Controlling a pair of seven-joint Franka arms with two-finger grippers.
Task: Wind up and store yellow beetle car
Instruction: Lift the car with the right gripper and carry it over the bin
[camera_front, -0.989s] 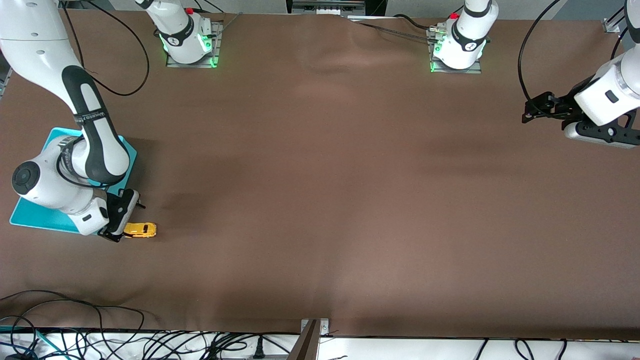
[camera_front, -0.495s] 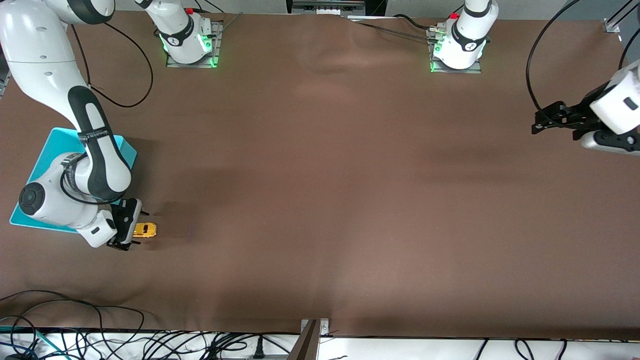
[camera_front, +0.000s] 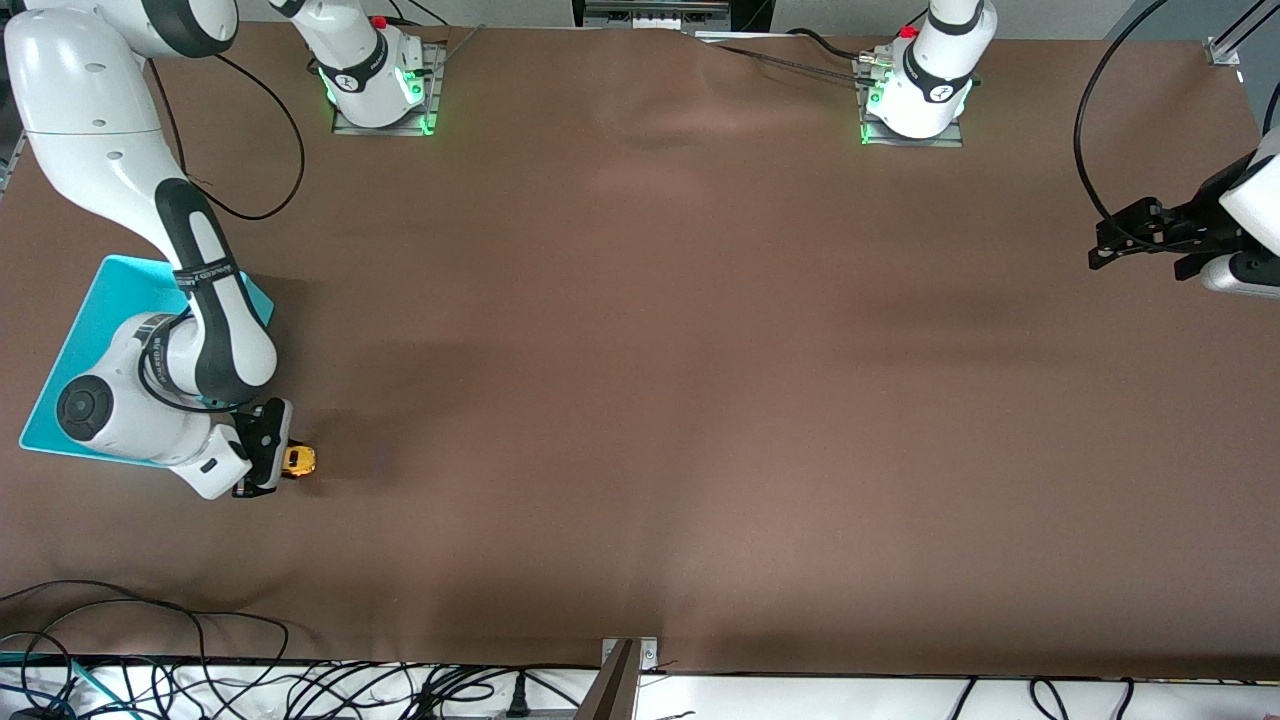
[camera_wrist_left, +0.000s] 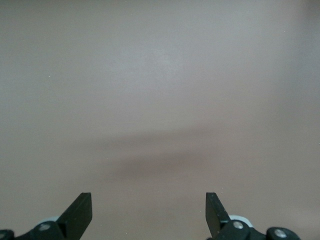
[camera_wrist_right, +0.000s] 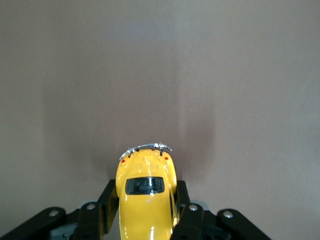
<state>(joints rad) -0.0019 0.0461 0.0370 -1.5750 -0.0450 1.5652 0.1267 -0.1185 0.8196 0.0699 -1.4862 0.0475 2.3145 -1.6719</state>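
Note:
The yellow beetle car (camera_front: 299, 460) sits on the brown table beside the turquoise bin (camera_front: 95, 310), at the right arm's end. My right gripper (camera_front: 272, 463) is low at the table and shut on the car's sides. In the right wrist view the car (camera_wrist_right: 146, 197) fills the space between the black fingers (camera_wrist_right: 107, 202), its chrome bumper pointing away from my right gripper (camera_wrist_right: 145, 195). My left gripper (camera_front: 1100, 250) hangs open over the left arm's end of the table. The left wrist view shows only bare table between the tips of my left gripper (camera_wrist_left: 148, 210).
The two arm bases (camera_front: 375, 90) (camera_front: 915, 95) stand along the table's farthest edge. Loose cables (camera_front: 200, 680) and a metal bracket (camera_front: 628, 660) lie along the edge nearest the front camera. Bare brown tabletop (camera_front: 650, 350) stretches between the two arms.
My right gripper slid forward over the car and closed on its sides. The left arm drew back toward its own end of the table, gripper still open.

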